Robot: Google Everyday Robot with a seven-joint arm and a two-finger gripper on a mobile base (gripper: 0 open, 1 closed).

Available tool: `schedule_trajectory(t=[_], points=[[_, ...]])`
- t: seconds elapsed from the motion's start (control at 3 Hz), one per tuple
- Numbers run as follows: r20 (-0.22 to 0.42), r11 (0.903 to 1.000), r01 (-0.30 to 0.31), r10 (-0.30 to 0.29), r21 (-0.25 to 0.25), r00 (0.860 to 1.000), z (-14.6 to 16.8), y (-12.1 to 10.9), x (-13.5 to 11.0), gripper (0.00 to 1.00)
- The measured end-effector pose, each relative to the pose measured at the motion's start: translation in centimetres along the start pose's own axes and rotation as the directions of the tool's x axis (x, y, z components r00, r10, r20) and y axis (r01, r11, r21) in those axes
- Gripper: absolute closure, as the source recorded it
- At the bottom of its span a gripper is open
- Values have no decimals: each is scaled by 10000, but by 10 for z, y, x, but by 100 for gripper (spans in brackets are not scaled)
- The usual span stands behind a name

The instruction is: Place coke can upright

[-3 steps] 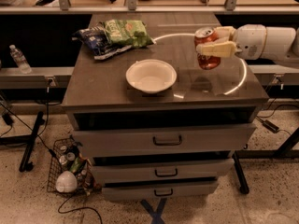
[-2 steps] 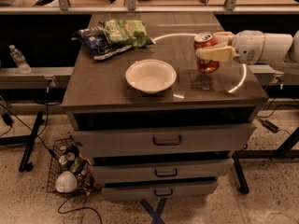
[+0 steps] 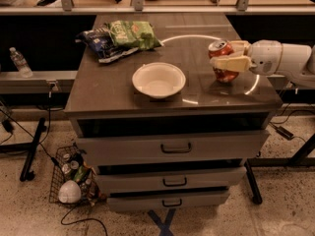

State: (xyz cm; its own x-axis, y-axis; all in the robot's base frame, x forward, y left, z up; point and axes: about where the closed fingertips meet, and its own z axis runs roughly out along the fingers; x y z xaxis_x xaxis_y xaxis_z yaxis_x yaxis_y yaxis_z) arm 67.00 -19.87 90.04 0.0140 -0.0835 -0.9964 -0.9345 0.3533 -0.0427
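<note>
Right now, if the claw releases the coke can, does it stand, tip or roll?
The claw, at the right side of the tabletop, is opening around the coke can, which leans slightly, so it may wobble or tip on release. If it falls, its round body would likely roll on that smooth, glossy surface.

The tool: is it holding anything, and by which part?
The tool is releasing the coke can, fingers across the middle of its body, over the right end of the cabinet.
</note>
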Motion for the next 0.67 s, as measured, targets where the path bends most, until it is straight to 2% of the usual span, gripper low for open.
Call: schedule_trajectory(t=[0.33,0.67], points=[[-38,9997,-61,62,244,10000,-9,0,5,36],[245,9984,-99,86,558,9997,-17,-1,4,24]])
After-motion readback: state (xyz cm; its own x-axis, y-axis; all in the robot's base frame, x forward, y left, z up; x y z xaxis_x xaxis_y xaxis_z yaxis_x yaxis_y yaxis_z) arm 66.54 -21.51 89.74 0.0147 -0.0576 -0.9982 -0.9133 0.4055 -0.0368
